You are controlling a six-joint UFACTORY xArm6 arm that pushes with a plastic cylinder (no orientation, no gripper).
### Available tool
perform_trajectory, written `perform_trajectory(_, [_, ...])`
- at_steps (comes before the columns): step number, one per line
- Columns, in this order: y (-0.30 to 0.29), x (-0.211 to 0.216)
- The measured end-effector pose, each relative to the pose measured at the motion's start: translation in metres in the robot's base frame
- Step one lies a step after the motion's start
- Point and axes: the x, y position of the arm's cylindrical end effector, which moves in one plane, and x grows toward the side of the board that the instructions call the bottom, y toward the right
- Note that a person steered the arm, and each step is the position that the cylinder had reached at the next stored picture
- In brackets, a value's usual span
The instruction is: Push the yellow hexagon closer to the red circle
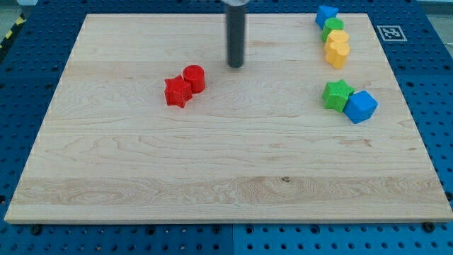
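Note:
The red circle (194, 78) stands left of the board's middle, touching a red star (177, 92) at its lower left. Two yellow blocks sit at the top right in a column: an upper one (337, 38) and a lower one (337, 53); I cannot tell which is the hexagon. My tip (235, 66) rests on the board just right of the red circle, far left of the yellow blocks, touching no block.
A blue block (326, 14) and a green block (332, 28) sit above the yellow ones. A green star (337, 95) touches a blue block (362, 106) at the right. The wooden board (212, 177) lies on a blue pegboard table.

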Motion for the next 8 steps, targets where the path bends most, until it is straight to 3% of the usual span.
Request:
perform_trajectory(1, [0.063,-0.003])
perform_trajectory(3, [0.178,0.031])
perform_trajectory(4, [0.263,0.033])
perform_trajectory(5, [0.296,0.005])
perform_trajectory(6, [0.268,-0.036])
perform_trajectory(8, [0.212,-0.037])
